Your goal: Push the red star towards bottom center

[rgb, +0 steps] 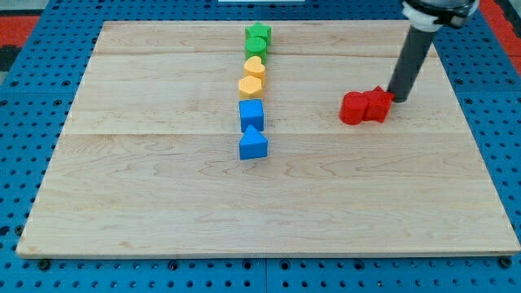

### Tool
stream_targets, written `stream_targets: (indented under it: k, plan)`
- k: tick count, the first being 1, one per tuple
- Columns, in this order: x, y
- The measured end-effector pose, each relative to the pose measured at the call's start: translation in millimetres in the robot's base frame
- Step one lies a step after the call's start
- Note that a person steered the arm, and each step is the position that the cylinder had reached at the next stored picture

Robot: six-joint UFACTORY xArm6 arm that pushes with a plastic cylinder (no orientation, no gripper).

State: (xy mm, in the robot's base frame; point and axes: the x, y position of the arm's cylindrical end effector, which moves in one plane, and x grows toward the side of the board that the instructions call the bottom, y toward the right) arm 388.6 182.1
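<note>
Two red blocks touch each other at the board's right middle: the left one [353,108] and the right one [378,104]; which is the star I cannot tell for sure. My tip [398,98] rests on the board just to the right of the right red block, touching or almost touching it. The dark rod rises from there toward the view's top right.
A column of blocks runs down the board's centre: a green star [259,33], a green block [256,45], a yellow heart [256,67], an orange hexagon [251,85], a blue cube [251,113], a blue triangle [253,144]. The wooden board [146,203] lies on blue pegboard.
</note>
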Motion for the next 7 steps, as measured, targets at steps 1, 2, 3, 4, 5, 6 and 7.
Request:
stream_targets:
  k: [1,2,3,4,5,6,7]
  plan:
    - [22.5,-42.1]
    - [5.1,-46.9]
    - [15.6,-60.9]
    - [53.3,-83.5]
    - [89.7,-94.5]
    - [103.3,-84.6]
    - [124.8,-111.6]
